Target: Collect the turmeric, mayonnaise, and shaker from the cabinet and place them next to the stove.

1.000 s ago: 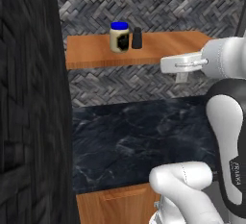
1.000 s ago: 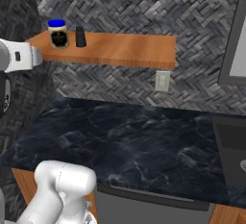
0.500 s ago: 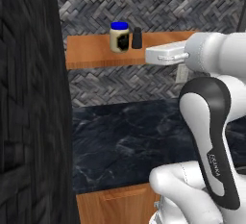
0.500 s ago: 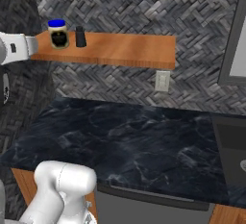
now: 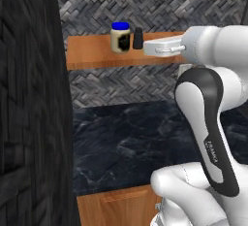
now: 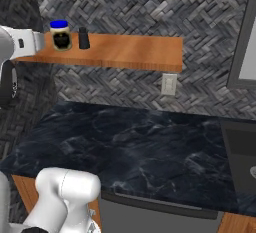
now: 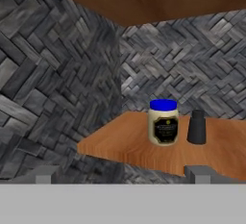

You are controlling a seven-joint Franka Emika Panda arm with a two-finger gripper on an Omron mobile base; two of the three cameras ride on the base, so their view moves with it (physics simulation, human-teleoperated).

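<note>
The gripper [image 7: 122, 174] is open and empty, near the shelf [image 7: 129, 153], where the mayonnaise jar [image 7: 163, 122] stands just left of the shaker [image 7: 196, 127].

Mayonnaise [image 5: 120, 37] and shaker [image 5: 138, 39] upright on the cabinet [image 5: 92, 53] — just beside each other.

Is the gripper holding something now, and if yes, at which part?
Nothing is held. The gripper is open and short of the shelf, where the mayonnaise and shaker stand untouched.
</note>
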